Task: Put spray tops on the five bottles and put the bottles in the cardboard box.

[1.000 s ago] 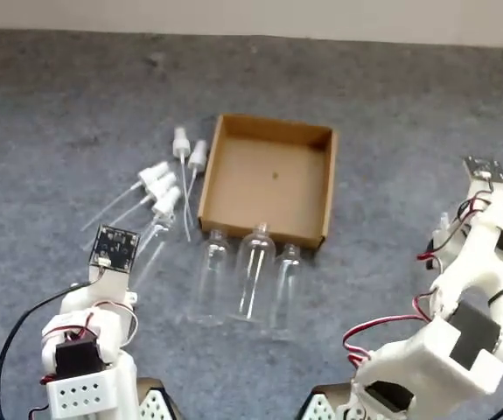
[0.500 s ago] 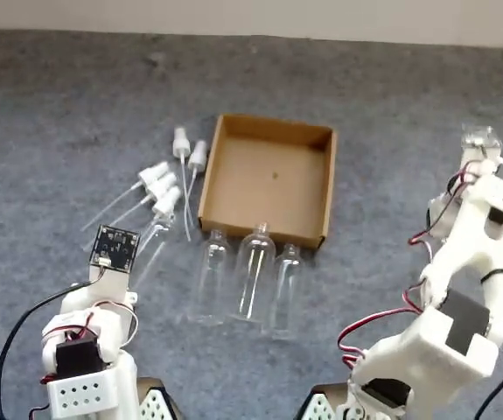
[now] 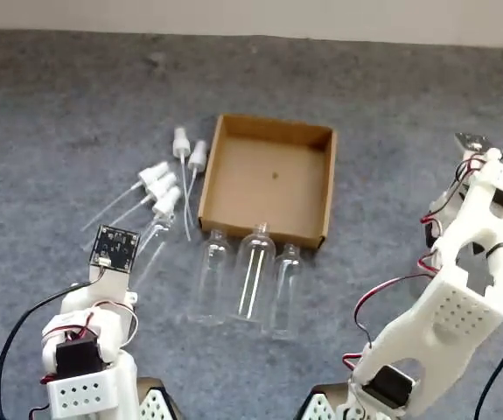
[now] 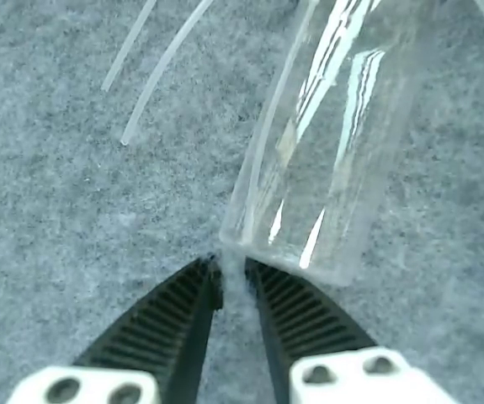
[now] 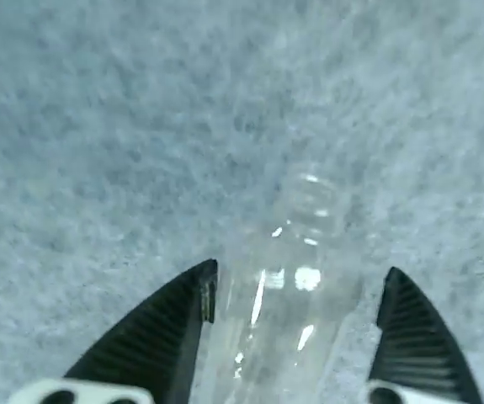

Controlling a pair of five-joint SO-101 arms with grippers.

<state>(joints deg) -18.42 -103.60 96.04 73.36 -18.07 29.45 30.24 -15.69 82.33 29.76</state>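
Three clear bottles (image 3: pixel 253 269) without tops lie side by side in front of the cardboard box (image 3: pixel 329 188). A fourth bottle (image 4: pixel 334 160) lies by the left arm (image 3: pixel 102 289). My left gripper (image 4: pixel 231 269) is shut, its tips at that bottle's base edge with nothing between them. Several white spray tops (image 3: pixel 162 185) with long tubes lie to the left of the box. My right gripper (image 5: pixel 299 276) is open and straddles a fifth clear bottle (image 5: pixel 300 252), which lies on the carpet with its neck pointing away. The right arm (image 3: pixel 483 210) stands right of the box.
Grey carpet (image 3: pixel 76 105) covers the table. The box is open-topped with nothing in it. Thin dip tubes (image 4: pixel 162 80) lie on the carpet beside the left gripper's bottle. Free carpet lies behind the box and between the box and the right arm.
The right arm has stretched farther from its base, its wrist shifting away and slightly left. The left arm, bottles, tops and box have not moved.
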